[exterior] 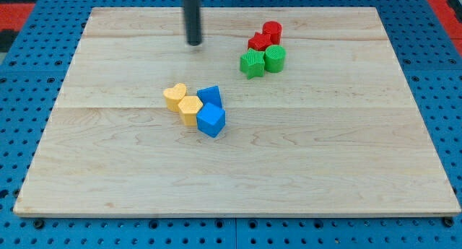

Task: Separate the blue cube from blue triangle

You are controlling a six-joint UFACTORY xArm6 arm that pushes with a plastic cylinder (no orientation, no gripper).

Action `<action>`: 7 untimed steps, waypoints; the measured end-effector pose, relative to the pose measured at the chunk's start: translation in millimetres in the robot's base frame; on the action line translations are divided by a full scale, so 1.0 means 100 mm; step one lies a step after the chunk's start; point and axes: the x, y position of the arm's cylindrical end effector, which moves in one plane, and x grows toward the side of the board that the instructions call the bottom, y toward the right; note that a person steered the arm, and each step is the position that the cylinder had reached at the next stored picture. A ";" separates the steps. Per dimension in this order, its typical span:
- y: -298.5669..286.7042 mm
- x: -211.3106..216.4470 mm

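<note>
Blue cube (211,120) sits near the middle of the surface (325,169), slightly toward the view's left, touching the blue triangle (209,97) just above it in the view. No gap between the two that I can see.

Count: eight blocks total, in two clusters. Two blue (cube, triangle). Two yellow: a yellow heart (175,96) and a yellow hexagon-ish block (190,108), packed against the blue pair on the view's left. Two green: a green star (251,63) and a green cylinder (275,58). Two red: a red star (259,41) and a red cylinder (271,31). Red and green are bunched together toward the view's top right, well apart from the blue/yellow cluster.

Arm: rod stands upright, coming down from the view's top edge. My tip (194,43) rests near the surface's top edge, above the blue/yellow cluster in the view and well apart from it, touching no block. Red/green cluster is off to the tip's right in the view.

No claw on this rig, so no open/closed state to report; just the bare rod.

Obstructions: the yellow hexagon block touches the cube on its left side in the view. Blue pegboard (447,97) surrounds the surface.
</note>
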 end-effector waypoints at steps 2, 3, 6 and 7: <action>-0.51 1.34; -0.35 1.89; 0.67 1.79; 0.47 1.61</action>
